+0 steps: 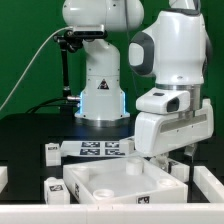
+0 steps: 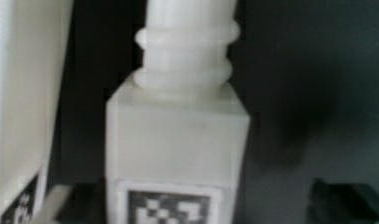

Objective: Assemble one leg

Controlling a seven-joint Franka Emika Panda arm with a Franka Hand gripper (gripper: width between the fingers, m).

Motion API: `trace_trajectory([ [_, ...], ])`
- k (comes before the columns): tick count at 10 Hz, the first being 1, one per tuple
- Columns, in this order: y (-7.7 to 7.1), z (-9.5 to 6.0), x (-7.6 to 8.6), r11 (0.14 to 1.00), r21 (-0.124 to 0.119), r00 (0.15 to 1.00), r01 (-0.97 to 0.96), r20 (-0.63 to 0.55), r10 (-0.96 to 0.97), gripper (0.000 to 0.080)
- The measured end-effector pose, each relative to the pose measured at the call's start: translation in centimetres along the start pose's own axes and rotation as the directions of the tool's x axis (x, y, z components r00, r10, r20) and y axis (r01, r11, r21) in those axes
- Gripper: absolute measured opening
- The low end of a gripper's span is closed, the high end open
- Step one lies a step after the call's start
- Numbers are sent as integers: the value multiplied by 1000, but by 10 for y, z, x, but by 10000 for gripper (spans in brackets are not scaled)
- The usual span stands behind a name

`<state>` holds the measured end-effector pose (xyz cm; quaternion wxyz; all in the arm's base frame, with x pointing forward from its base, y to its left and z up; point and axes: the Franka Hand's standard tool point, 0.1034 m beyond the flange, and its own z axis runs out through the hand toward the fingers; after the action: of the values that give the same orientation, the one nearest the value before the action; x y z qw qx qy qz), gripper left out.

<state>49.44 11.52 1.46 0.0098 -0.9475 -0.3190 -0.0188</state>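
In the wrist view a white leg (image 2: 179, 120) fills the middle, its square body near the camera with a black-and-white tag (image 2: 173, 208) and its narrower turned end pointing away. My gripper (image 2: 200, 205) stands astride the tagged end. One dark finger (image 2: 61, 200) is close beside the leg, and the other (image 2: 346, 200) stands clear of it with dark table showing between. In the exterior view the gripper (image 1: 160, 158) is low at the right, next to the large white body (image 1: 115, 185). The leg is partly hidden between the fingers there.
The marker board (image 1: 100, 148) lies in front of the arm's base. Two small white tagged posts (image 1: 50, 152) (image 1: 52, 187) lie at the exterior view's left. A white part (image 1: 210, 185) sits at the right edge. A white edge (image 2: 26, 100) runs beside the leg.
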Motion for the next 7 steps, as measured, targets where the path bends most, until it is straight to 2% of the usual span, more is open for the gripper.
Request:
trace_trajectory([
  [1, 0, 0, 0, 1000, 0, 1000, 0, 0, 0, 407],
  [2, 0, 0, 0, 1000, 0, 1000, 0, 0, 0, 407],
  [3, 0, 0, 0, 1000, 0, 1000, 0, 0, 0, 283],
  [4, 0, -1, 0, 1000, 0, 1000, -11, -1, 11, 283],
  [5, -2, -9, -2, 997, 0, 997, -78, -4, 78, 283],
  [6, -13, -17, -14, 989, 1, 989, -146, 1, 146, 283],
  [7, -33, -20, -28, 985, 2, 985, -174, 16, 174, 283],
])
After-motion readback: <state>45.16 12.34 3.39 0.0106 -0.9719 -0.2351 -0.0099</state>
